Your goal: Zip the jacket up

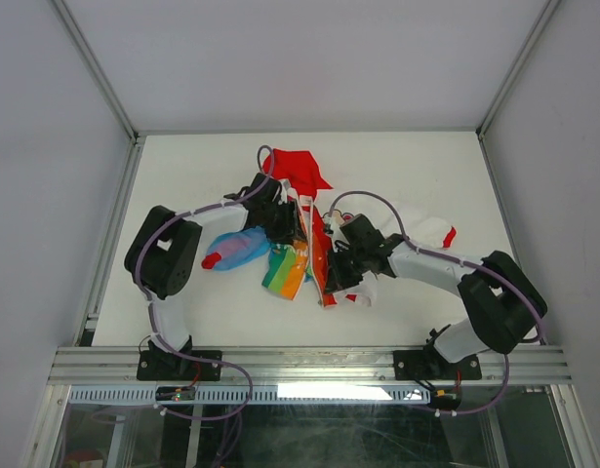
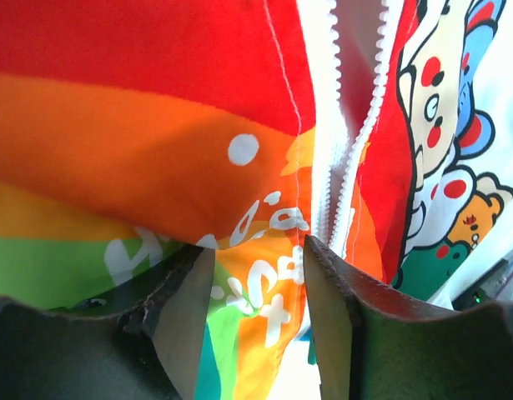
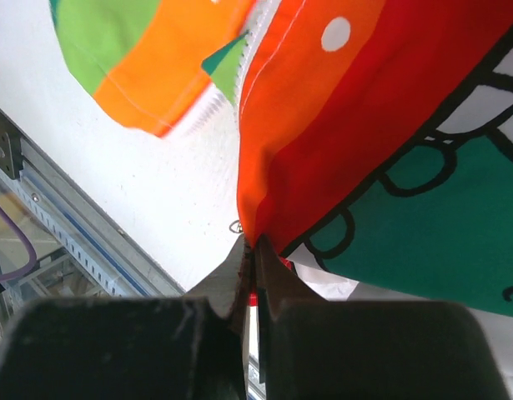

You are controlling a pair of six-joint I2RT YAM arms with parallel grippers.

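- The jacket sits crumpled in the middle of the white table, right between the two arms, with its red hood toward the far edge.
- One sleeve flops out on the left arm's side and ends in a red cuff. The other sleeve trails off behind the right arm, and it has a red cuff too.
- The left pincer is on the upper part of the front, just below the hood. Its jaws stand roughly halfway apart, and the rainbow panel with its white lettering fills the gap. The cloth seems to touch both fingers — but whether it's actually squeezed or just bunched in there, can't tell.
- Past those fingers, the white zipper teeth run in two rows, close together near the pincer and spreading apart farther away.
- A cartoon print sits right beside the zipper, on the other front half.
- The right pincer is clamped tight on the jacket's bottom edge — a corner of orange-red cloth is pinched right at the tips, and that half of the front hangs up off the table.
- In the right wrist view, the green-and-orange half shows against the white table, with the metal rail of the near edge below it.
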